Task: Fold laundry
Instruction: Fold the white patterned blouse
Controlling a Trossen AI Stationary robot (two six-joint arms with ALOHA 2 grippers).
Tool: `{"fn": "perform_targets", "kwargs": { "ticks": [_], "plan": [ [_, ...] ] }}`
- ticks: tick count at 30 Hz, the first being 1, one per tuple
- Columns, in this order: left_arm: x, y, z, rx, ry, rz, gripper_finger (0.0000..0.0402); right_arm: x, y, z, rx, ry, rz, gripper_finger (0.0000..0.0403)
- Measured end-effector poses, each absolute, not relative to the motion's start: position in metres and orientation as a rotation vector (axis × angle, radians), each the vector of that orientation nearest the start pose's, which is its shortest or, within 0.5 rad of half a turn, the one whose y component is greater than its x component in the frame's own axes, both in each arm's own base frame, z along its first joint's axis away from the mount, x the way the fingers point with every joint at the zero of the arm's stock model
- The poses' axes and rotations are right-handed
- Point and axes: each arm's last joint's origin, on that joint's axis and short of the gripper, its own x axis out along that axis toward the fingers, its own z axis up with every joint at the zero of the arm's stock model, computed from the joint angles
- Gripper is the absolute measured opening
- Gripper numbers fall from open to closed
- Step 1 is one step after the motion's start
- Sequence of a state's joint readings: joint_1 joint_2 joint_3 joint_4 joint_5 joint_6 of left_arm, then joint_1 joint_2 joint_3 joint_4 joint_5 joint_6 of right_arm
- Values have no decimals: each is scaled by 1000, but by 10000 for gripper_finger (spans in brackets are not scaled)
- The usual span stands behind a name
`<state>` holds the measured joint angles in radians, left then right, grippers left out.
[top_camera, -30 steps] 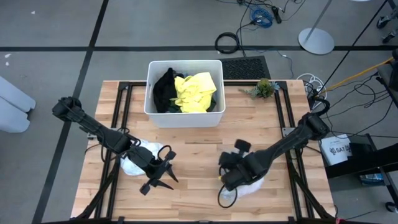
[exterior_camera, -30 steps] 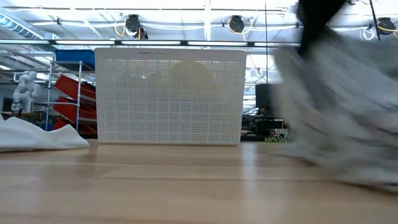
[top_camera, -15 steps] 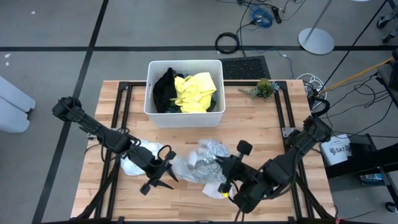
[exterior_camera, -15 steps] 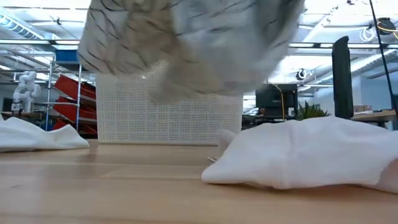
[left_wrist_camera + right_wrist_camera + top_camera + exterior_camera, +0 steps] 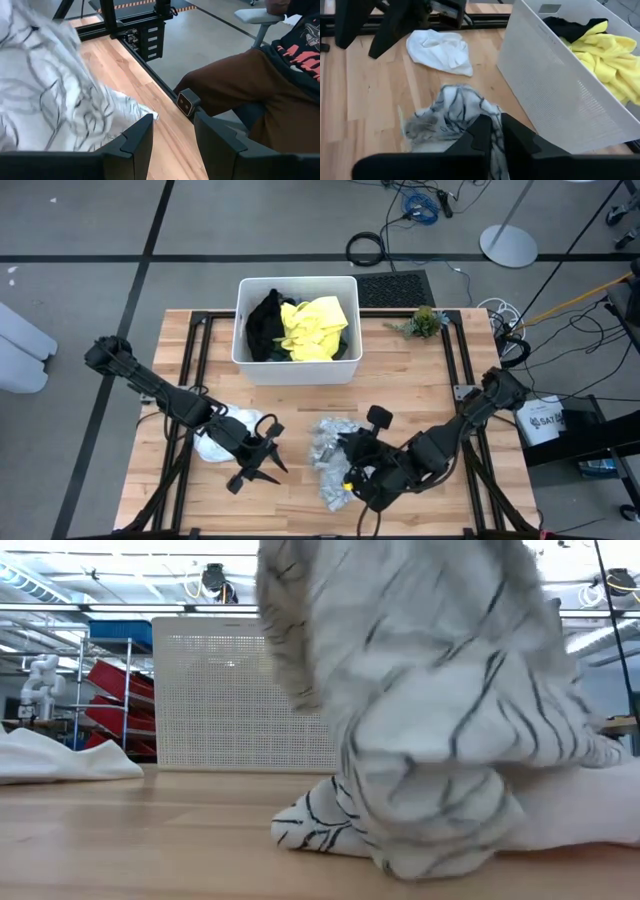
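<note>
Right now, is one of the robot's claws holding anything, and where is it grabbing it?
Yes. The right claw pinches the grey-white cloth with dark lines by a bunched fold at its edge. The left claw is open and holds nothing.

A white perforated plastic tub (image 5: 296,365) stands at the far middle of the wooden table (image 5: 420,385). A small green plant (image 5: 424,321) sits near the table's far right corner. A seated person in brown trousers (image 5: 240,85) shows beyond the table's edge.

Pale planked wood tabletop (image 5: 300,405) with a smooth satin finish; soft crumpled grey-white line-patterned cloth (image 5: 330,448); rigid white perforated plastic tub (image 5: 296,368); matt yellow cloth (image 5: 312,328) inside.
</note>
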<state>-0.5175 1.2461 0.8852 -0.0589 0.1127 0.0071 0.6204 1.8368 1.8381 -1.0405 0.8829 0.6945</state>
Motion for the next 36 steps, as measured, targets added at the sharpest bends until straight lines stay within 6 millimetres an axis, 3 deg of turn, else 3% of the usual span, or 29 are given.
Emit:
{"fn": "perform_targets", "kwargs": {
  "ticks": [9,13,17,21,25,31,36],
  "plan": [
    [237,-138,284,96,416,-603,153,348,208,338,-90,556,-399,119],
    [237,-138,284,97,418,-601,153,346,207,338,-111,601,-348,160],
    [237,-138,284,97,418,-601,153,339,204,330,-13,725,-322,174],
    [237,-138,284,96,418,-601,153,334,202,311,103,929,-341,175],
    [237,-138,284,96,418,-601,153,336,205,290,119,1010,-416,176],
    [237,-138,284,96,418,-601,153,352,209,254,215,1242,-328,176],
    [237,-138,284,96,418,-601,153,366,199,230,142,1325,-316,176]
  ]
}}
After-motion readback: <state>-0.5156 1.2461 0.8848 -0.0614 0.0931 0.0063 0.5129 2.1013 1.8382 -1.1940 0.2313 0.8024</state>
